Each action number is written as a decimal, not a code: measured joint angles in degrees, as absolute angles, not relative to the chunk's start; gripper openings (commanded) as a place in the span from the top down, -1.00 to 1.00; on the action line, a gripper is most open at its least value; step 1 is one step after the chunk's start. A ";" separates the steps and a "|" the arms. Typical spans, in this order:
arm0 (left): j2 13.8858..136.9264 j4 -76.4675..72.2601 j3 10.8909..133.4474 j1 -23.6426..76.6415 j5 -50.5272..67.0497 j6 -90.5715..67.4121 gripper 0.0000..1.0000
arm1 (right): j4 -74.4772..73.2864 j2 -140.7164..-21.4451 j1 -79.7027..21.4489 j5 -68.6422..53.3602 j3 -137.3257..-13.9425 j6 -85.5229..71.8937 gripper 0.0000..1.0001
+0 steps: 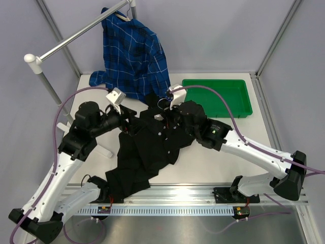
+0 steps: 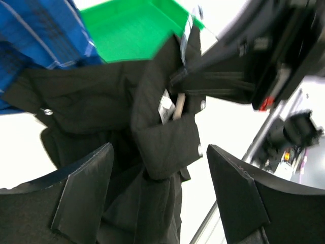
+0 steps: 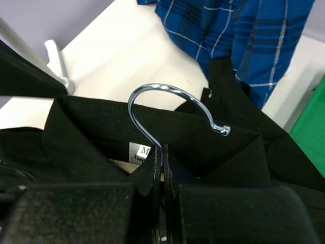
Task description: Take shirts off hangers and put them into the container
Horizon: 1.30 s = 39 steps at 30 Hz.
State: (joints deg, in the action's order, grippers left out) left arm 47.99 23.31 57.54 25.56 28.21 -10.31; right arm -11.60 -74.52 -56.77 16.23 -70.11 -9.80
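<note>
We are counting two shirts. The black shirt [image 1: 147, 147] is held up by its hanger between the two arms, and the plaid shirt [image 1: 134, 56] is hanging from the silver rail [image 1: 81, 33] at the back, its hem reaching down to the tabletop.

We are counting two hangers as well. The first hanger [image 3: 145, 129] is sitting inside the black shirt's collar with its metal hook sticking up, and the second hanger [image 1: 122, 17] is showing only as a pale tip at the plaid shirt's neck.

One green container [image 1: 218, 94] is resting at the far right of the table, with no garment inside it.

The left gripper [image 2: 160, 150] is spread wide and grasping nothing, and a fold of the black shirt's collar is lying between its fingers. The right gripper [image 3: 163, 175] is clenching the shank of the first hanger's hook, just above the collar label.
</note>
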 measured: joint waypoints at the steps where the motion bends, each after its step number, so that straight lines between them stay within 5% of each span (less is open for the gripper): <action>1: 47.99 24.21 58.98 25.56 27.07 -11.07 -0.59 | -11.57 -74.48 -57.34 17.47 -70.02 -9.58 1.00; 13: 49.47 33.34 69.82 27.53 11.46 -27.31 -0.47 | -6.46 -74.96 -63.88 35.33 -67.66 -6.52 1.00; 28: 64.64 39.77 74.74 38.28 -2.83 -35.68 -0.33 | 0.71 -76.16 -64.53 40.10 -64.79 -3.38 1.00; 39: 67.20 40.69 75.79 39.27 -8.49 -36.49 0.67 | 3.33 -76.16 -64.55 40.14 -63.40 -2.57 1.00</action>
